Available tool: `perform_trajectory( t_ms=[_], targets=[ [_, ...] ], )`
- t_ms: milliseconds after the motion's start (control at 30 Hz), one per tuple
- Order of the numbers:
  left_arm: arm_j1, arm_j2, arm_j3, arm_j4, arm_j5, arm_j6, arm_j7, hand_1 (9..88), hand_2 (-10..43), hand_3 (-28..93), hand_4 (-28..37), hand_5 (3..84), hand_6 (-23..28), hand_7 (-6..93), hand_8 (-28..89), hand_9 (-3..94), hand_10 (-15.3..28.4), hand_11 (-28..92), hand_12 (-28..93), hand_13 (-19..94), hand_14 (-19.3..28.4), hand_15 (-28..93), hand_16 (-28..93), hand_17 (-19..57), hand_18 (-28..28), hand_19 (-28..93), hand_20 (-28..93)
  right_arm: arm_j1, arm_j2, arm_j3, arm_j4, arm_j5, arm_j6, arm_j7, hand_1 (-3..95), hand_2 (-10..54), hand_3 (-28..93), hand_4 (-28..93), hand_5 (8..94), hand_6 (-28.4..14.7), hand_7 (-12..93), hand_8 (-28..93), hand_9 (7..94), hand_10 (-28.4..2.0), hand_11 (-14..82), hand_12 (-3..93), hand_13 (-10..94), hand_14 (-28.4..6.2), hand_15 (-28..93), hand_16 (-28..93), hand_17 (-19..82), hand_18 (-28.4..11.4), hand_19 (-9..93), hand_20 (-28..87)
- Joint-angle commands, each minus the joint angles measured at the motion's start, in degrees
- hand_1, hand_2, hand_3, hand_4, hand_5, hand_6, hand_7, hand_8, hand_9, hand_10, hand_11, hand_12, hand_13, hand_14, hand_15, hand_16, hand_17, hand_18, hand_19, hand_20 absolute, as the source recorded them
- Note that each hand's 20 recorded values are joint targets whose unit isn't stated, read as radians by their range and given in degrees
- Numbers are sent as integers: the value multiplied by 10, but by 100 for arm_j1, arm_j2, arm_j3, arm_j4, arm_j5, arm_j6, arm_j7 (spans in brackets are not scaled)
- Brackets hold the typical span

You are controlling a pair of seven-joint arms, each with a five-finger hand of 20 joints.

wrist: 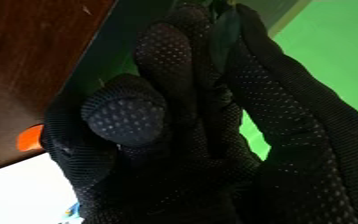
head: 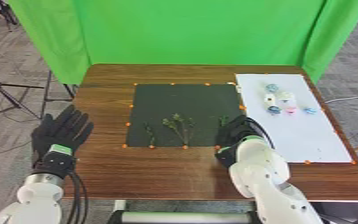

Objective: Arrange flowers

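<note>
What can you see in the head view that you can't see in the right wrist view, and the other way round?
From the head view: the open left hand, a pink flower on the white sheet, and leafy stems lying on the dark mat.

From the right wrist view: little dots on the glove, and a close peek at a green leaf between the fingers.

In both: the right hand, wooden table, green cloth and white sheet.

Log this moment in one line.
right hand: pinching green stem, black mat | left hand: open, table's left side | other stems: black mat | blossoms: white sheet
</note>
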Motion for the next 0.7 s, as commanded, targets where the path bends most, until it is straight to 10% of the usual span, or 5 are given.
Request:
perform_trajectory(
  t_ms=[33, 333, 700],
  targets=[
    [101, -54, 12, -6, -48, -77, -16, 274, 193, 726, -283, 446, 69, 250, -120, 429, 143, 295, 130, 321, 159, 512, -78, -35, 158, 446, 124, -453, 5, 169, -106, 868, 1114, -750, 492, -21, 753, -256, 693, -38, 517, 209, 787, -154, 449, 419, 826, -75, 666, 348, 581, -212, 932, 490],
    [68, -25, 64, 4, -24, -91, -32, 274, 194, 726, -283, 447, 70, 249, -121, 429, 144, 296, 130, 321, 159, 513, -79, -35, 158, 445, 124, -330, 70, 41, -422, 945, 1457, -1283, 485, -4, 759, -277, 655, -34, 570, 188, 760, -145, 464, 441, 801, -73, 692, 370, 562, -190, 932, 515],
    [77, 2, 80, -4, -53, -67, 10, 273, 194, 727, -283, 446, 69, 252, -121, 427, 142, 296, 130, 320, 159, 515, -79, -35, 158, 446, 125, -340, 70, -147, -235, -1061, 261, -162, 483, -25, 762, -247, 682, -35, 540, 181, 784, -153, 457, 420, 824, -77, 684, 359, 590, -209, 932, 507]
  ],
)
